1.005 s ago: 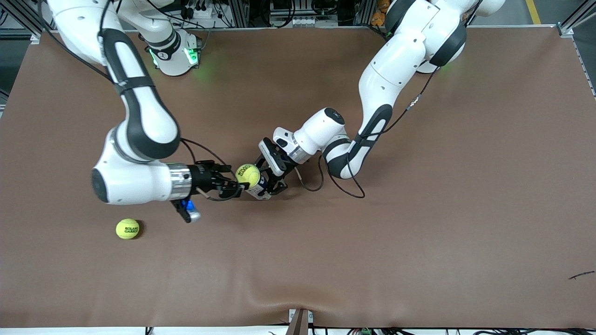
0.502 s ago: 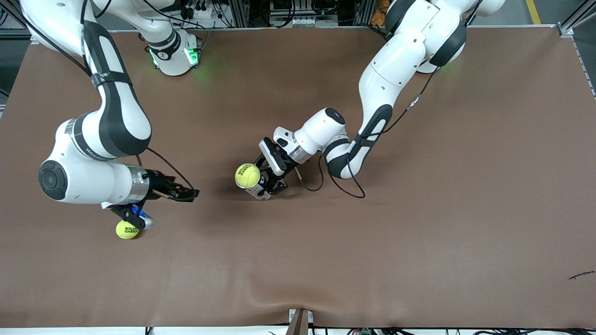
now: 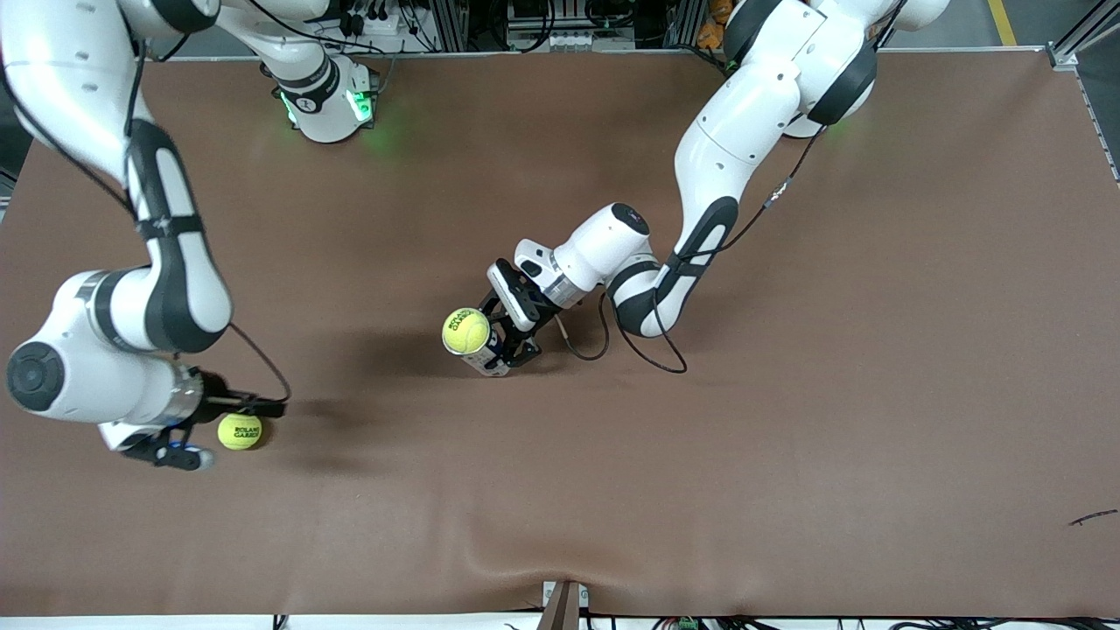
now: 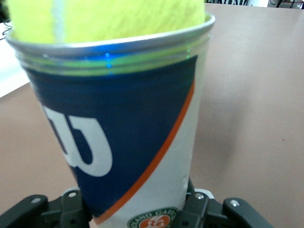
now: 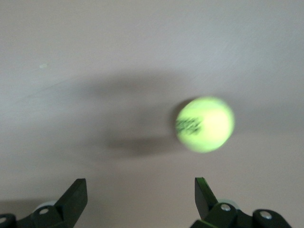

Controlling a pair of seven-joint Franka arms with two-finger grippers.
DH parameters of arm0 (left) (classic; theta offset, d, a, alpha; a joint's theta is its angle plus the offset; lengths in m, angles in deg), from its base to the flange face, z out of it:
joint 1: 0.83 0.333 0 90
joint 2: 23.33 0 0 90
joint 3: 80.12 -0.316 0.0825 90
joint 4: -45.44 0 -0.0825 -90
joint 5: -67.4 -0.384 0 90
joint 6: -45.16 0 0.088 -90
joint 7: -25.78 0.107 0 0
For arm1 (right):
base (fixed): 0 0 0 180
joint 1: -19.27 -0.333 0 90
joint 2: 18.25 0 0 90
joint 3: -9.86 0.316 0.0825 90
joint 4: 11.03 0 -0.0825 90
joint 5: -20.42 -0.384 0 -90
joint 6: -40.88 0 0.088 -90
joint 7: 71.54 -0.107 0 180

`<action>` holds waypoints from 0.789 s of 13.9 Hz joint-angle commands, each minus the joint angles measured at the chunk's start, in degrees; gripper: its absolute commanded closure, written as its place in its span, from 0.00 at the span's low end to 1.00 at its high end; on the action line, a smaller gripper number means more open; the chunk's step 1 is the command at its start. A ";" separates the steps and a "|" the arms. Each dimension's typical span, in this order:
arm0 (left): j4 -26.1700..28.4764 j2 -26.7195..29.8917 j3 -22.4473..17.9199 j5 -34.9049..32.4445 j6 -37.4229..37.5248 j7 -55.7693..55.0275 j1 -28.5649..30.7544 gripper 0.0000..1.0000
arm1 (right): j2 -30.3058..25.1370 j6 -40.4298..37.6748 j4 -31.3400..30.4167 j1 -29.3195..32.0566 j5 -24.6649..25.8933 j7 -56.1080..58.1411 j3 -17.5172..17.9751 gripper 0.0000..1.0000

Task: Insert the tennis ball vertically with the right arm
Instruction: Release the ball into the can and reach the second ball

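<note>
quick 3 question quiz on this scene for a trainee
1. True or false: the left gripper holds the can upright on the table.
2. What sits in the can's mouth? A) tennis ball B) lid C) nothing
3. Fill in: the right gripper, fingers open, is beside the loose ____.

Key: 1 true; 2 A, a seated ball; 3 tennis ball.

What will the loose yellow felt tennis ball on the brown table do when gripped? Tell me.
The loose yellow tennis ball is round and lies free on the brown table, so a glancing touch would probably roll it. Its fuzzy felt should resist slipping. The right gripper, open beside it, looks wide enough to straddle it; the ball likely gives slightly when squeezed.
</note>
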 commanded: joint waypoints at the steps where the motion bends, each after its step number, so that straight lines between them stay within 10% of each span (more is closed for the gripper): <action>1: -0.66 -0.33 -0.32 -1.57 -2.14 -0.13 0.15 0.33 | 3.32 3.30 2.84 1.41 7.20 8.79 1.06 0.00; 11: -0.57 -0.77 -0.32 -1.39 -3.82 2.42 0.32 0.33 | 10.35 12.27 2.31 3.25 9.95 13.92 1.06 0.00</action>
